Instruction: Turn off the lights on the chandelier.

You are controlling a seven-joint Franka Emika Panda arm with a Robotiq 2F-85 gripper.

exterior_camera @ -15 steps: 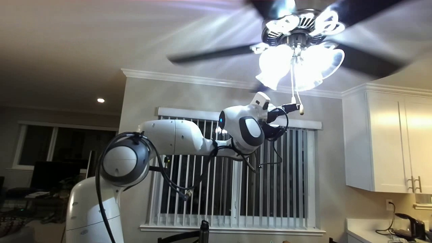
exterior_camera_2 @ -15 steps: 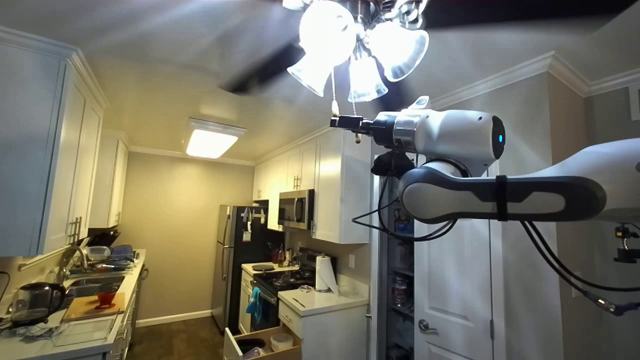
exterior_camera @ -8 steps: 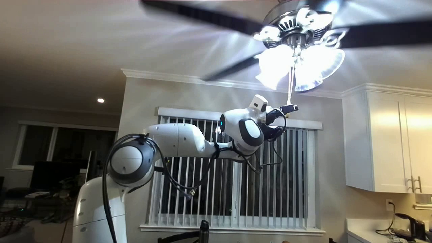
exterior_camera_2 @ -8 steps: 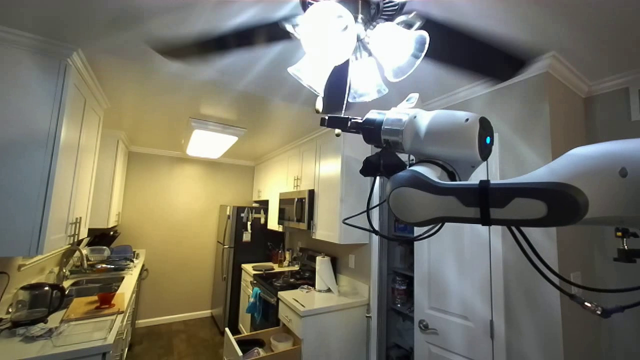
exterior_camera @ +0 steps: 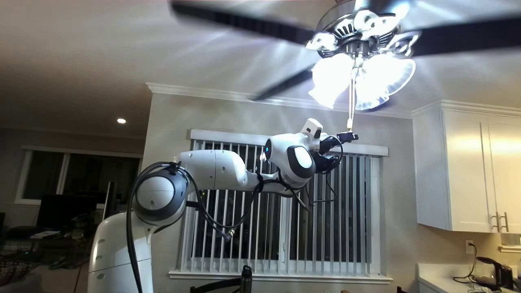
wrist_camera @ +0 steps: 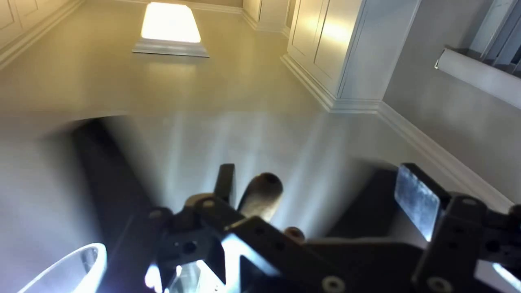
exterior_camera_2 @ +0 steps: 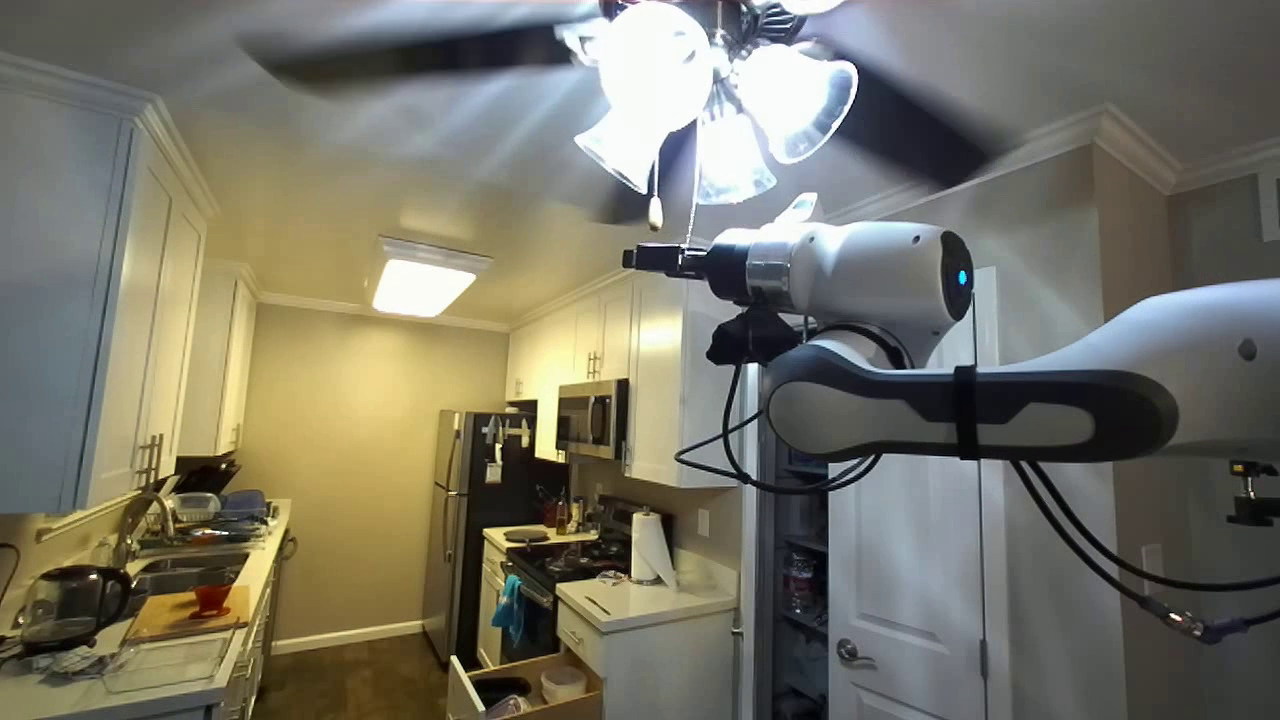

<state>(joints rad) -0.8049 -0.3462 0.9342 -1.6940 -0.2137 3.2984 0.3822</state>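
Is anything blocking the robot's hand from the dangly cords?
Nothing I can see. The hand is open; in the wrist view, a cord's knob shows between its fingers. The fan blades are higher up.

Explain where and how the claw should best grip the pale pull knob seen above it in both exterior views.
I'd pinch the pull knob just above its widest part, bringing the claw in level from the side. It hangs upright on a thin cord, with glass shades overhead crowding any approach from above; its lower bulge should help stop slipping on a downward pull.
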